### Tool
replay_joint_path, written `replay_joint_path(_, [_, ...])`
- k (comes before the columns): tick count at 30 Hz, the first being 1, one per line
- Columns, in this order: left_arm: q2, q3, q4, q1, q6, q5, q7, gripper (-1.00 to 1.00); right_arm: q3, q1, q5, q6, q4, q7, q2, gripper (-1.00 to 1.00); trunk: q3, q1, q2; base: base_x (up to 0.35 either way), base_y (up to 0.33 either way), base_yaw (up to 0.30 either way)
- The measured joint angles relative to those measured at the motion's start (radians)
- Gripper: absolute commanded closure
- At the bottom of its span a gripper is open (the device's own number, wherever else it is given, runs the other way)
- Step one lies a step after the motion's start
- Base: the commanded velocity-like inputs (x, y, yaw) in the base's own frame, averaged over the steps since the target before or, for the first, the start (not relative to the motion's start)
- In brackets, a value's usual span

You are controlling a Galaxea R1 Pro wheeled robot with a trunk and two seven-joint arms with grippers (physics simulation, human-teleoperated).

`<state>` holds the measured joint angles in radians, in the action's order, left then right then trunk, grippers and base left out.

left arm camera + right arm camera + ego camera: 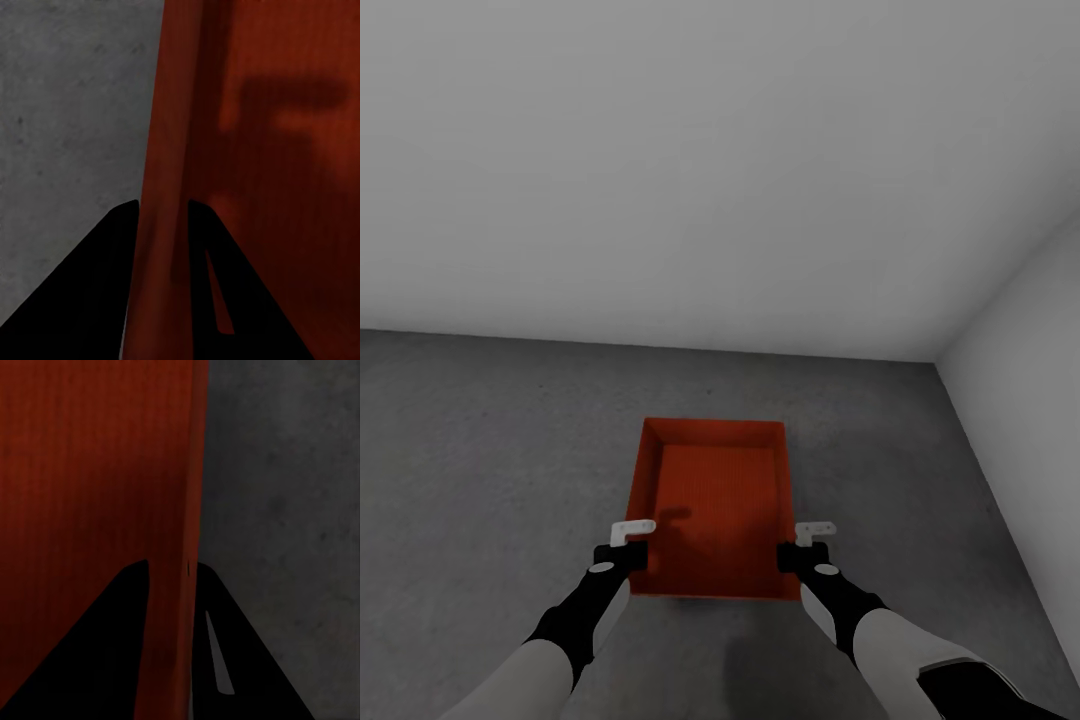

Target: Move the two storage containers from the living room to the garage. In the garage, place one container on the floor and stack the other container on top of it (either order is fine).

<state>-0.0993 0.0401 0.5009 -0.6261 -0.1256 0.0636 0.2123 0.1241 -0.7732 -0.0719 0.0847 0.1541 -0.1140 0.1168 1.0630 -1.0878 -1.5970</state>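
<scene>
1 orange-red bin (715, 505) sits low over the dark grey concrete floor (480, 470), btwn both arms, near the corner where 2 pale grey walls (710, 150) meet. Left hand (628, 540) pinches the bin's left wall, 1 finger inside & 1 outside; right hand (808, 542) pinches the right wall the same way.

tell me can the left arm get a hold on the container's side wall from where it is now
Yes, it looks so: the left gripper already has one finger on each side of the storage container's wall, and nothing else is near on the floor. The right gripper straddles the opposite wall likewise.
</scene>
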Motion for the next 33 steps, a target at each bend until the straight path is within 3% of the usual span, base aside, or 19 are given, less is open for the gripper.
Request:
replay_joint_path(25, [0.001, -0.001, 0.007, 0.0, -0.009, -0.002, -0.002, 1.0, -0.004, 0.0, 0.0, -0.004, 0.003, 0.004, -0.001, 1.0, 0.0, 0.0, 0.0, 0.0, 0.0, 0.0])
replay_joint_path(26, [0.0, 0.0, 0.008, 0.0, -0.009, -0.002, -0.001, -1.0, -0.004, 0.0, 0.0, -0.005, 0.004, 0.004, -0.001, -1.0, 0.0, 0.0, 0.0, 0.0, 0.0, 0.0])
replay_joint_path(27, [-0.002, -0.012, 0.008, 0.0, -0.012, 0.044, 0.026, -1.0, -0.042, 0.002, 0.009, 0.035, 0.004, -0.062, 0.008, -1.0, 0.0, -0.012, 0.0, 0.0, 0.0, 0.0])
replay_joint_path(33, [0.0, -0.016, 0.009, 0.0, -0.015, 0.04, 0.036, -1.0, -0.053, 0.002, 0.008, 0.037, 0.003, -0.068, -0.001, -1.0, 0.0, -0.018, 0.0, 0.0, 0.0, 0.0])
